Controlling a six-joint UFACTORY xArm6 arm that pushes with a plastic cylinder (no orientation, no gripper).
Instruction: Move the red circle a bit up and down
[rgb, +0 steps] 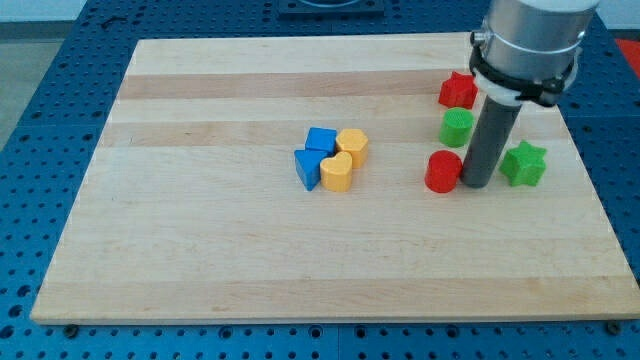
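Our tip (475, 186) sits touching the red circle (443, 172) on its right side, with no jaws to show, so next we think it must get below to push up.

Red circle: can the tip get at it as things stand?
Probably yes. My tip sits right beside the red circle, on its right in the view, with nothing between them; whether they touch is unclear.

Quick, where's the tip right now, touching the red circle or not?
My tip: no gripper, holds nothing; sits right beside the red circle, on its right in the view; contact cannot be told.
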